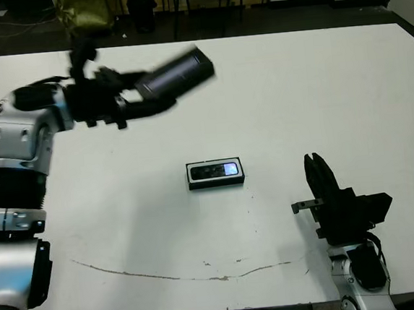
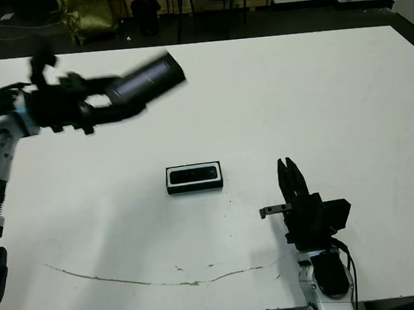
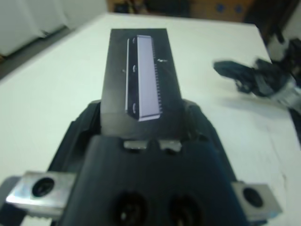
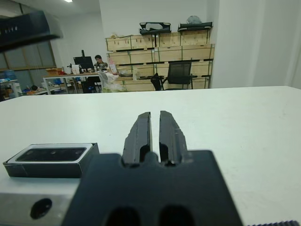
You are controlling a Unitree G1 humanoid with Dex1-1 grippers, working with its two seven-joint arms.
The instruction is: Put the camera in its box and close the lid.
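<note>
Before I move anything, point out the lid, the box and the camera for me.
lid (image 3: 143,75): left wrist view, on the silvery-grey strip on its top.
box (image 1: 216,182): left eye view, on its black front wall.
camera (image 1: 215,171): left eye view, on its glossy face, lying inside the box.

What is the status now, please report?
Left gripper shut on the lid, held above the table. Right gripper shut, empty. Camera lies in the box, uncovered. Nothing in the way.
</note>
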